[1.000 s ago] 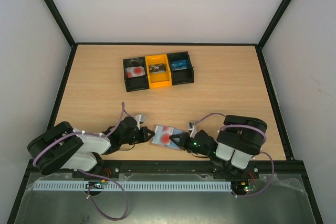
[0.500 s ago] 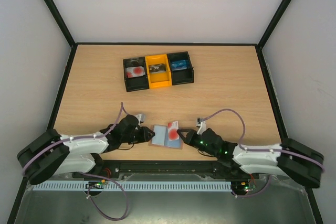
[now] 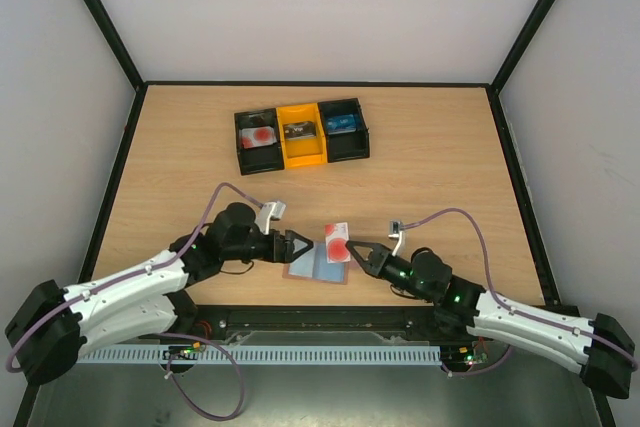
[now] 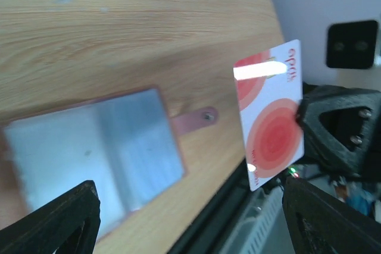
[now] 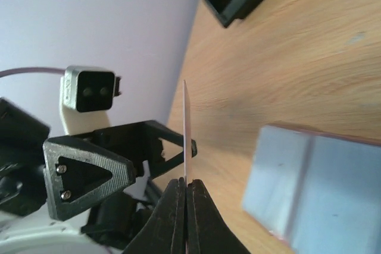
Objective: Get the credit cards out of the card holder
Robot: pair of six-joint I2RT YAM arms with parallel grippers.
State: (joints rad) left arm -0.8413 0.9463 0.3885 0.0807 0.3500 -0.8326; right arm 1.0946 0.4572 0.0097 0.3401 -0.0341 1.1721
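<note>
The card holder (image 3: 316, 266) lies open on the table near the front edge, blue-grey panels up, and shows large in the left wrist view (image 4: 95, 147) and the right wrist view (image 5: 315, 188). One of the credit cards (image 3: 337, 243), pale with a red round mark, stands upright just above the holder's right half. My right gripper (image 3: 352, 250) is shut on its right edge; the card (image 5: 186, 123) shows edge-on between the closed fingers (image 5: 178, 212). My left gripper (image 3: 300, 245) hangs open over the holder's left side, facing the card (image 4: 271, 111), with nothing in it.
A black-and-yellow three-compartment tray (image 3: 300, 134) stands at the back middle of the table; its left compartment holds a pale card with a red mark (image 3: 259, 135). Black frame rails run along the table's edges, and the front rail is close in front of the holder.
The left gripper has opened and let go of the holder. The right gripper has lifted the marked card up out of the holder. Both arms have moved up.
</note>
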